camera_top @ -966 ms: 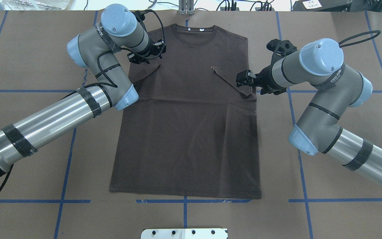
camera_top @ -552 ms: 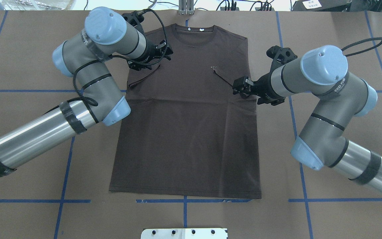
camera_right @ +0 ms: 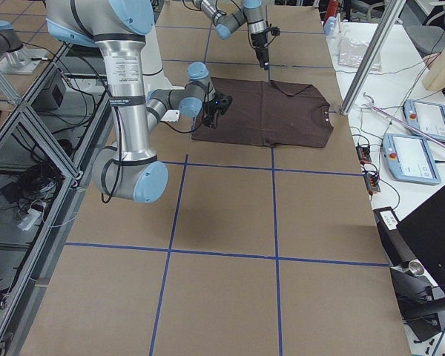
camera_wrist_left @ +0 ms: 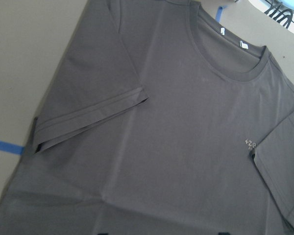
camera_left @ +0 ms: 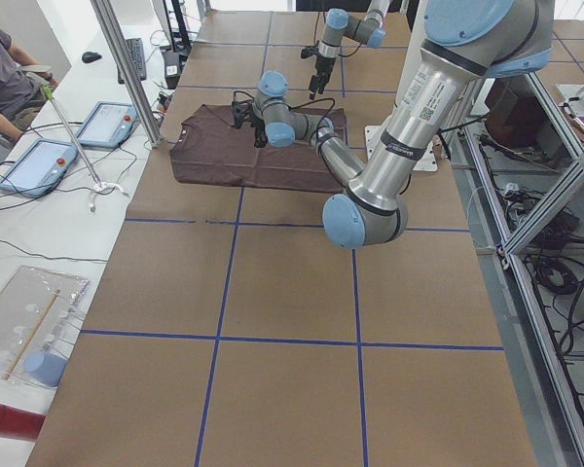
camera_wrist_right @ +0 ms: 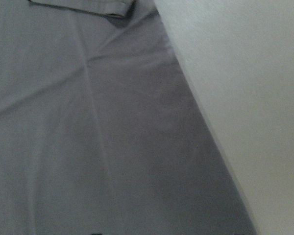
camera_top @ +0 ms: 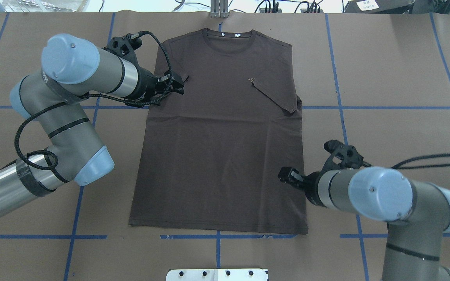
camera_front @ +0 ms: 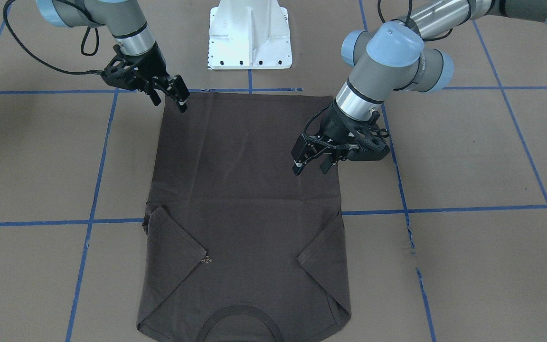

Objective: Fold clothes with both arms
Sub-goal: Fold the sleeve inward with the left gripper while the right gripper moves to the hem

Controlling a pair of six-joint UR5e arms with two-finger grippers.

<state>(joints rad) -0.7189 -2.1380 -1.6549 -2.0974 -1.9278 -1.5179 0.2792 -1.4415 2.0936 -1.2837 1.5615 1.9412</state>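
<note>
The dark brown-grey T-shirt (camera_top: 221,156) lies flat on the brown table, collar (camera_top: 229,35) with white tags at the far side. Both sleeves are folded inward over the chest (camera_front: 174,237) (camera_front: 323,244). My left gripper (camera_top: 179,84) hovers open and empty over the folded left sleeve; it shows in the front view (camera_front: 309,165) too. My right gripper (camera_top: 284,174) hovers open and empty over the shirt's right edge near the hem, also seen from the front (camera_front: 169,97). The left wrist view shows the chest and collar (camera_wrist_left: 176,137); the right wrist view shows the shirt's edge (camera_wrist_right: 88,122).
The white pedestal base (camera_front: 249,38) stands just behind the hem. Blue tape lines (camera_top: 397,107) grid the brown table cover. Tablets (camera_left: 39,165) and a metal pole (camera_left: 127,68) stand past the collar end, with a seated person there.
My right gripper has left the folded right sleeve and moved back along the shirt's right edge toward the hem. My left gripper has drawn back a little from the left sleeve.
</note>
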